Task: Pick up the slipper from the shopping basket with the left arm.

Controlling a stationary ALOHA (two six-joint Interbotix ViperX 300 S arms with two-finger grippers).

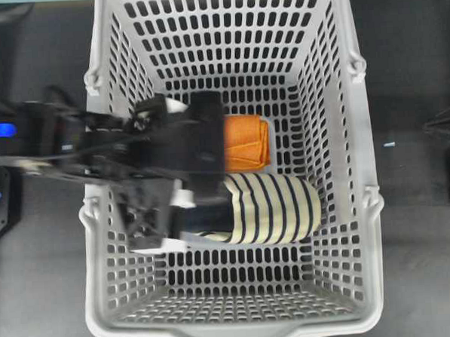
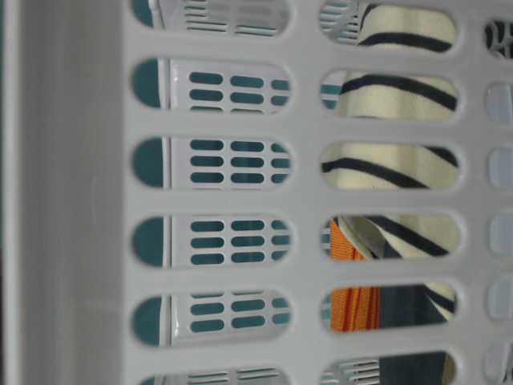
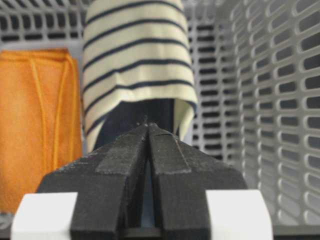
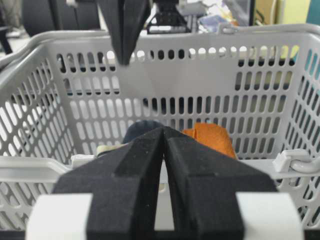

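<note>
Cream navy-striped slipper (image 1: pixel 272 208) lying on floor of grey slotted shopping basket (image 1: pixel 367 206); toe pointing right.

From overhead, the black left arm (image 1: pixel 134 154) covers the heel end of the soft cream slipper with thin navy stripes (image 1: pixel 276 209) and the left part of the folded orange cloth (image 1: pixel 246 141). The large light-grey slotted plastic basket (image 1: pixel 361 169) is cut off at the top and bottom edges. At table level the basket wall (image 2: pixel 80 200) fills the view, blurred, leaving only slivers of slipper (image 2: pixel 393 96) through its slots. The left wrist view crops the cloth (image 3: pixel 35 125) at its left edge.
</note>
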